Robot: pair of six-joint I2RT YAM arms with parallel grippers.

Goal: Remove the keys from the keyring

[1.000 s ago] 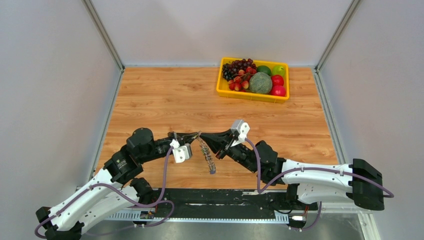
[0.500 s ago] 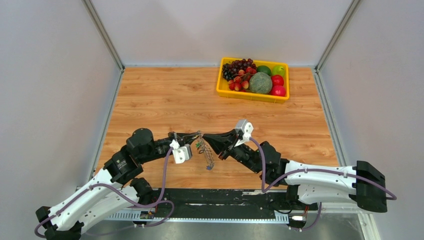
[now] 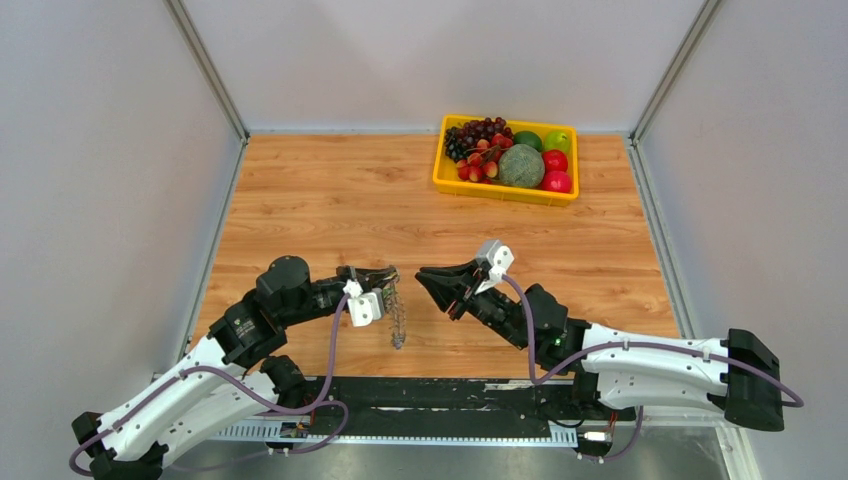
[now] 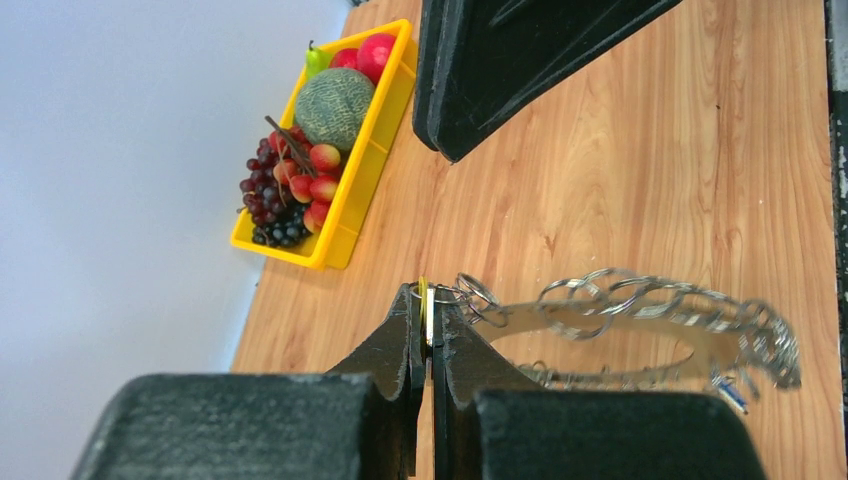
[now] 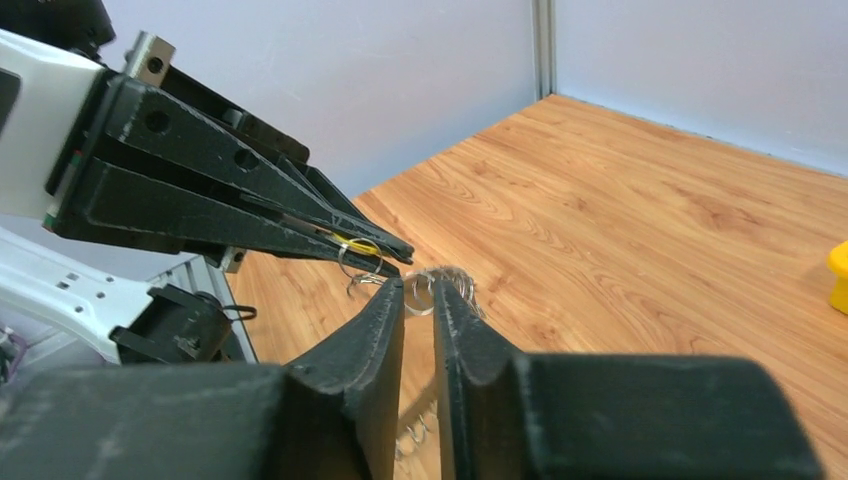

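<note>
Metal keyring (image 4: 600, 312) dangles — pinched by left tool (image 4: 428, 296).

The keyring (image 4: 515, 318) is grey metal, shiny and smooth, with thin wire loops along its rim. The left tool (image 4: 428, 300) and the right tool (image 5: 418, 290) look like black plastic, dull and not shiny. The surface (image 3: 330, 200) is wood with brown grain lines, smooth with a soft shine. The tray (image 3: 500, 193) is bright yellow plastic, smooth and a bit glossy.
</note>
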